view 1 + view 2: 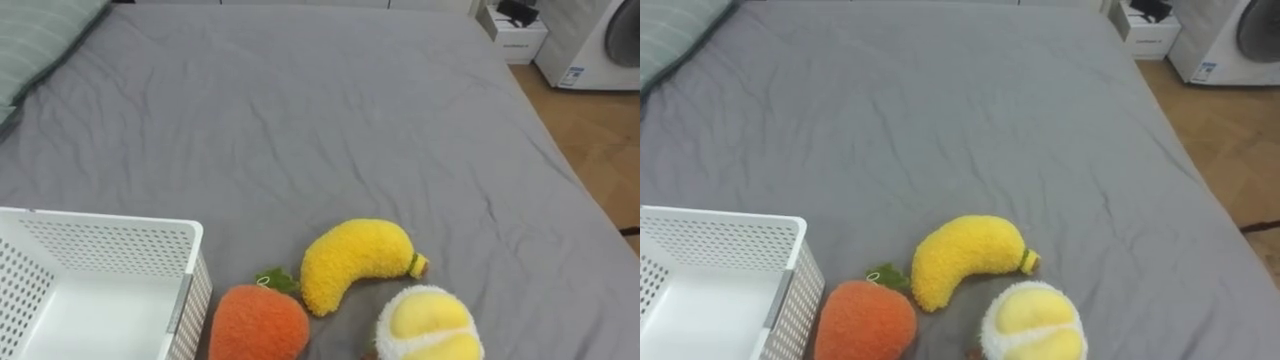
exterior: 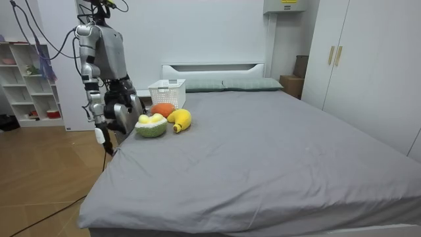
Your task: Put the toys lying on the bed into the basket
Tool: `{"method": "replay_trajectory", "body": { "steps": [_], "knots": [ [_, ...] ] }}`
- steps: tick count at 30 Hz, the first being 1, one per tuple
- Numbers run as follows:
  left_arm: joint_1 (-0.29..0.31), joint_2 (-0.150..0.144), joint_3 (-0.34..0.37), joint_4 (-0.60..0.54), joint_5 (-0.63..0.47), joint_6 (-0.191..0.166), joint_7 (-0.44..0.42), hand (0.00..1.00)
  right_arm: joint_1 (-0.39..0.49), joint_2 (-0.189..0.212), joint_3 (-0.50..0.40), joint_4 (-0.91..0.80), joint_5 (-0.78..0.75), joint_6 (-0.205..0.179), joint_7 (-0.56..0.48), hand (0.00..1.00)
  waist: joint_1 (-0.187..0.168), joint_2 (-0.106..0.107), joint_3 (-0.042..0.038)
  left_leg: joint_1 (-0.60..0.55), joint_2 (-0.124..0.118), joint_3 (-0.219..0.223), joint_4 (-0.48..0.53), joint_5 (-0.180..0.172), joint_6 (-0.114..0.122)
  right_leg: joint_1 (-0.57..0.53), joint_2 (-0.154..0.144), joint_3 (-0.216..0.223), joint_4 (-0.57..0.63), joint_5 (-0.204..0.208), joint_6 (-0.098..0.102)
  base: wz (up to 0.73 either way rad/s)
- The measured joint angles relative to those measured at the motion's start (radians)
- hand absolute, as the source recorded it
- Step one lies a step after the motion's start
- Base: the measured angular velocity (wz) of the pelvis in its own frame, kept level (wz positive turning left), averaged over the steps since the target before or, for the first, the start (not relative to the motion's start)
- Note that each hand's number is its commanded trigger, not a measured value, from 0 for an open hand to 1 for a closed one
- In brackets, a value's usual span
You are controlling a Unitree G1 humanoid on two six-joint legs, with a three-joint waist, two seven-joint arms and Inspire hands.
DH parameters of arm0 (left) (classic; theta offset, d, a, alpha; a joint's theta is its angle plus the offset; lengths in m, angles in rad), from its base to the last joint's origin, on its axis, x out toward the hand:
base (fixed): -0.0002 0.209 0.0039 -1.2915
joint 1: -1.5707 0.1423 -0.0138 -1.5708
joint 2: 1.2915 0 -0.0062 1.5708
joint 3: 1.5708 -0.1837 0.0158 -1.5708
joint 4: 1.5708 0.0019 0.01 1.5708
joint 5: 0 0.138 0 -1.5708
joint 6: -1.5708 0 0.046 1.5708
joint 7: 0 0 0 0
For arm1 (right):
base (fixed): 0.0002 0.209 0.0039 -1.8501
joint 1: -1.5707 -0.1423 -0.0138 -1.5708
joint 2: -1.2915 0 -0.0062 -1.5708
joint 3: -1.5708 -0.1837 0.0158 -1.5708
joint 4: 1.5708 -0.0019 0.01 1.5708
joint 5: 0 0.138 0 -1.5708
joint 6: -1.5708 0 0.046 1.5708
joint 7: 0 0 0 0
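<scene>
Three toys on the grey bed (image 1: 350, 120), none collected, bunched at the near edge. Plush banana (image 1: 350, 260) lying curved, brown-and-green stem end pointing right. Orange plush fruit (image 1: 258, 323) with a green leaf just left of and below the banana, leaf about touching the banana's lower end. Yellow-and-white plush fruit (image 1: 428, 325) just right of and below the banana, close beside it; green-shelled in the room view. White perforated basket (image 1: 110, 245) at lower left on the bed, upright, nothing seen inside, right wall just beside the orange plush; contact hard to tell. Striped green pillow (image 1: 40, 40) at the far left corner. Beyond the bed's far right corner: small white cabinet (image 1: 518, 38), washing machine (image 1: 600, 40), wooden floor (image 1: 600, 140). In the room view: standing upright at the bed's side on the room view's left, right by the toys, facing across the bed. Right hand (image 2: 104, 128) hanging low by the mattress edge, holding no toy, fingers too small and dark, cannot tell if spread or curled. Wardrobe (image 2: 368, 59) on the room view's right, open shelf (image 2: 29, 82) on its left.
</scene>
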Motion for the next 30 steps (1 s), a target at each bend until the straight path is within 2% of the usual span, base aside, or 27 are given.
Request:
{"method": "replay_trajectory", "body": {
  "steps": [4, 7, 10, 12, 14, 15, 18, 22, 30],
  "knots": [
    [0.009, 0.014, 0.032, -0.008, 0.001, 0.005, 0.001, 0.0, 0.002, -0.015, -0.102, -0.027, 0.044, 0.016, -0.029, 0.0, -0.021, -0.013, -0.003, 0.006, 0.0, 0.002, -0.001, 0.0, 0.0, 0.005, 0.0, 0.002, 0.001, 0.0, 0.0, 0.0],
    [0.008, 0.032, 0.034, -0.008, 0.007, 0.025, 0.001, 0.0, -0.018, -0.051, -0.138, -0.032, 0.062, 0.023, -0.058, 0.0, -0.031, -0.025, -0.0016, 0.015, 0.0, 0.006, -0.001, 0.0, 0.0, 0.014, 0.001, 0.005, 0.0, 0.0, 0.0, -0.06],
    [0.008, 0.032, 0.043, -0.007, 0.014, 0.035, 0.0, 0.0, -0.034, -0.08, -0.193, -0.14, 0.061, 0.034, -0.106, 0.0, -0.032, -0.028, -0.0004, 0.016, 0.001, 0.019, 0.0, 0.0, 0.001, 0.008, 0.0, 0.016, 0.003, 0.0, 0.0, -0.15],
    [0.008, 0.034, 0.041, -0.013, 0.03, 0.035, -0.004, 0.0, -0.045, -0.1, -0.194, -0.25, 0.083, 0.029, -0.138, 0.0, -0.033, -0.038, -0.0043, 0.007, 0.001, 0.021, 0.006, 0.0, 0.001, -0.002, -0.001, 0.016, 0.003, 0.005, 0.0, -0.03],
    [0.012, 0.035, 0.041, -0.02, 0.029, 0.035, -0.006, 0.0, -0.046, -0.104, -0.195, -0.352, 0.084, 0.028, -0.157, 0.0, -0.031, -0.033, -0.0046, 0.005, 0.002, 0.022, 0.006, 0.0, 0.001, -0.002, 0.0, 0.01, 0.003, 0.008, 0.0, 0.0],
    [0.01, 0.035, 0.04, -0.021, 0.028, 0.035, -0.006, 0.0, -0.049, -0.104, -0.193, -0.426, 0.085, 0.028, -0.164, 0.0, -0.031, -0.037, -0.0061, 0.005, 0.002, 0.022, 0.006, 0.0, 0.001, -0.006, 0.0, 0.011, 0.003, 0.008, 0.0, 0.0],
    [0.003, 0.035, 0.037, -0.021, 0.028, 0.036, -0.005, 0.0, -0.072, -0.104, -0.177, -0.548, 0.111, 0.007, -0.173, 0.0, -0.028, -0.036, -0.0062, 0.004, 0.002, 0.023, 0.003, 0.0, 0.001, -0.007, 0.001, 0.01, -0.001, 0.008, 0.001, 0.01],
    [0.001, 0.031, 0.027, -0.045, 0.029, 0.035, -0.002, 0.0, -0.077, -0.099, -0.121, -0.667, 0.107, -0.003, -0.161, 0.0, -0.008, -0.036, -0.0082, -0.013, 0.003, 0.022, 0.003, 0.0, 0.001, -0.021, 0.003, 0.009, 0.001, 0.009, 0.0, 0.0],
    [0.0, 0.029, -0.032, -0.049, 0.025, 0.026, 0.007, 0.0, -0.077, -0.088, 0.058, -0.836, 0.06, -0.004, -0.054, 0.0, 0.016, -0.025, -0.0069, -0.019, 0.003, 0.018, 0.001, 0.0, 0.001, -0.019, 0.002, 0.003, 0.0, 0.01, 0.001, 0.0]
  ]
}}
